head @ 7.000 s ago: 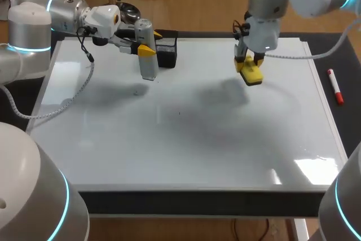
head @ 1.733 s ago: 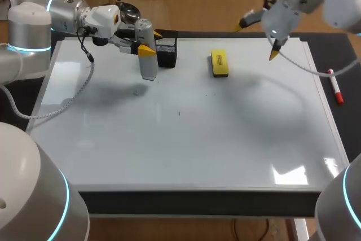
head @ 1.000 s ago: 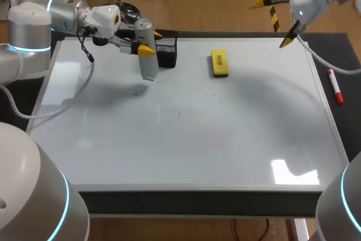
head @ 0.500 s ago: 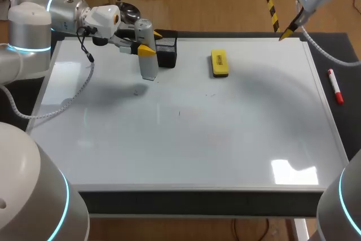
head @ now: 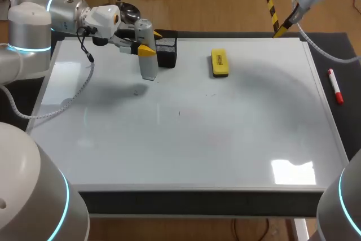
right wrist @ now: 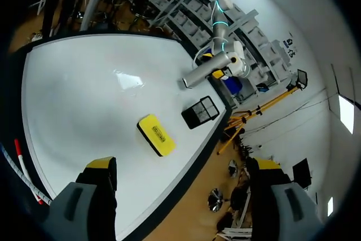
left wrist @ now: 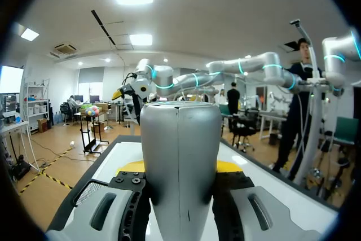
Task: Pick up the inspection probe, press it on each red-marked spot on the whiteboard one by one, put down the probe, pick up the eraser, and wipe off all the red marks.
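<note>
Near the far left of the whiteboard [head: 186, 139]: left gripper [head: 145, 49] clamped on the inspection probe [head: 148, 63]. Yellow tips pressed against the grey body from both sides, fingers spread only as wide as that body. Probe held upright, rounded top above the fingers, lower end down at the board. Cannot tell whether it touches the surface. Just beside it, on the side away from the left arm, a black mesh holder [head: 167, 49] at the board's far edge.

Past the far right corner of the board, raised well above it: right gripper [head: 266, 11], fingers splayed wide, nothing between or against them. Seen from the right wrist, the same wide gap, with the board far below.

Flat on the whiteboard near its far edge: yellow eraser [head: 219, 63], to the right of the holder, well apart from both grippers and touched by neither.

On the dark table beside the board's right edge: red marker [head: 335, 87], lying off the board.
</note>
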Robot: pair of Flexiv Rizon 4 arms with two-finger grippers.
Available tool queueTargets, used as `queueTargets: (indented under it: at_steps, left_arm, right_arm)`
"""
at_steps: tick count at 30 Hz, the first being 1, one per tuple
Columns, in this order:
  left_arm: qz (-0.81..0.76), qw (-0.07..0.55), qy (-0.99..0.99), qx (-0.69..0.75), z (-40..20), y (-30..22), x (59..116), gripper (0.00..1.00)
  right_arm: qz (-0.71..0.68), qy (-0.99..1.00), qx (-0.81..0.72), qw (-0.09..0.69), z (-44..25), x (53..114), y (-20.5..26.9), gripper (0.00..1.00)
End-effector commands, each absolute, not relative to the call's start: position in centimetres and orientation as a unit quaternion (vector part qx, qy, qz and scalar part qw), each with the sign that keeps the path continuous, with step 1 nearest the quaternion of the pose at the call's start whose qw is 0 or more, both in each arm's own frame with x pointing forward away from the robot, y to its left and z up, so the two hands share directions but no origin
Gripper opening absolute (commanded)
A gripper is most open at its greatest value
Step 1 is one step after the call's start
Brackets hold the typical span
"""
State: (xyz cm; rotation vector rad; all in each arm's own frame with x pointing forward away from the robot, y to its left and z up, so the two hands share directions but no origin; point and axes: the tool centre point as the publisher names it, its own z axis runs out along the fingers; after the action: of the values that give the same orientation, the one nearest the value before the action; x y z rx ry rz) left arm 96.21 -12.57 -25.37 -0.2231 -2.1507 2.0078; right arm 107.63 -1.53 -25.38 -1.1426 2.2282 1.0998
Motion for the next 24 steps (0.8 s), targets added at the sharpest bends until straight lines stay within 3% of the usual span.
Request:
queueTargets:
  at_steps: [1, 24]
  left_arm:
    - [0.677, 0.095, -0.726, -0.075, -25.27, -12.6, 96.18, 0.0]
    - [0.671, 0.099, -0.731, -0.071, -25.19, -12.77, 95.87, 0.0]
  right_arm:
    - [0.394, 0.795, -0.417, 0.198, -24.75, 107.67, -1.64, 1.0]
    - [0.389, 0.791, -0.427, 0.201, -24.45, 107.3, -1.57, 1.0]
